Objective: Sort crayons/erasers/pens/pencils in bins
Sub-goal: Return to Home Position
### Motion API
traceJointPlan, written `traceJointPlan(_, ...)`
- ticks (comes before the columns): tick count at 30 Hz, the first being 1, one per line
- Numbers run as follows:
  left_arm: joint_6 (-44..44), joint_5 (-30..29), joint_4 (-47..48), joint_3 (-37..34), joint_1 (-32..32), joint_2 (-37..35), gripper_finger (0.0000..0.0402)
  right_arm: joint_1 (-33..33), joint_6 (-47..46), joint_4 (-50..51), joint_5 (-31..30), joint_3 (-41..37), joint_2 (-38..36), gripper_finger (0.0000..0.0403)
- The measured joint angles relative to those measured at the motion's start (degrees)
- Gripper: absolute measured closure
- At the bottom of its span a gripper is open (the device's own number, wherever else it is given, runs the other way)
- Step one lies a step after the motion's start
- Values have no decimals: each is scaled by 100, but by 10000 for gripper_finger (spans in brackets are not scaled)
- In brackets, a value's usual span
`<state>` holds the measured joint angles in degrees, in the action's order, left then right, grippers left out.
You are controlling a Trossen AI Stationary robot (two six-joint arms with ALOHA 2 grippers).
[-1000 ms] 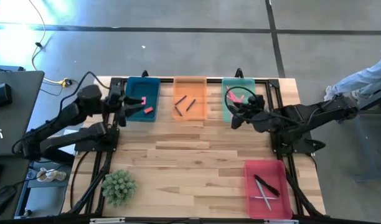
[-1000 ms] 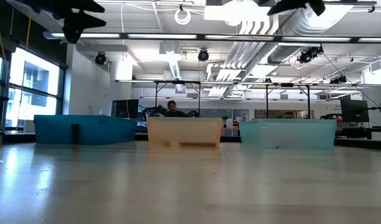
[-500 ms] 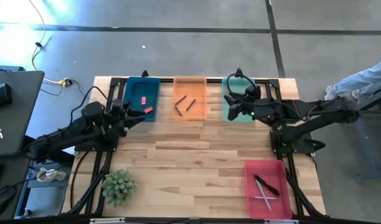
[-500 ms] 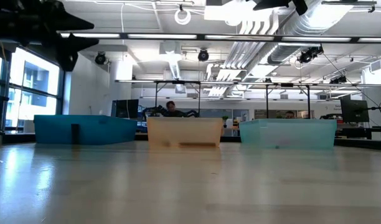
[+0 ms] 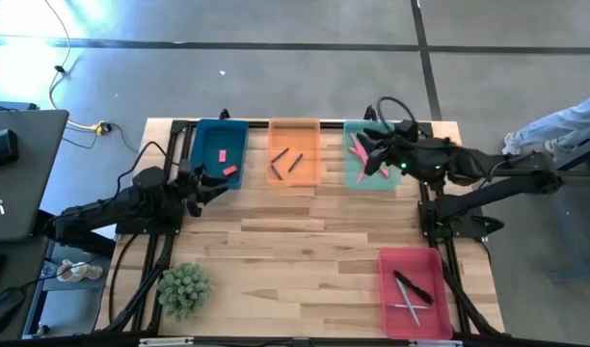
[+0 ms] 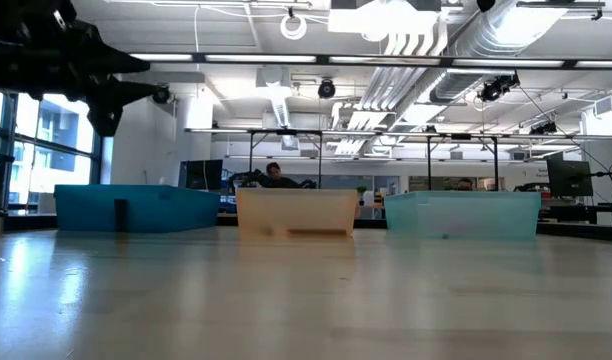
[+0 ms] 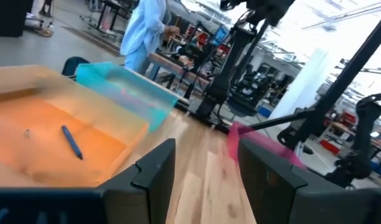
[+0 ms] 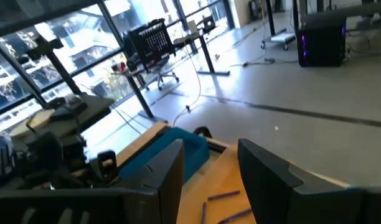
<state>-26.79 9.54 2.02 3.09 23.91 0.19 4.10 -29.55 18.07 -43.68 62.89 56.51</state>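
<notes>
Four bins (image 5: 219, 152) filled, worktop (image 5: 305, 241) bare of strays: best to lift both empty, spread-fingered end effectors, left (image 5: 206, 183) beside the blue bin's erasers (image 5: 228, 171), right (image 5: 372, 154) over the teal bin's pencils (image 5: 358, 147), straight clear without nudging rims.

My left gripper (image 5: 201, 183) has drawn back off the blue bin (image 5: 221, 151); my right gripper (image 5: 372, 154) has retreated across the green bin (image 5: 355, 173), uncovering pencils (image 5: 361, 154).
</notes>
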Motion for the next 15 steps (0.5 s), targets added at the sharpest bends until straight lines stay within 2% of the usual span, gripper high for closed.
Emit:
traceJointPlan(7, 245, -497, -466, -243, -247, 7, 271, 0, 589, 75, 30, 0, -715, 259)
traceJointPlan(15, 327, -618, -429, -243, -266, 13, 361, 0, 1038, 1020, 23, 0, -1908, 259)
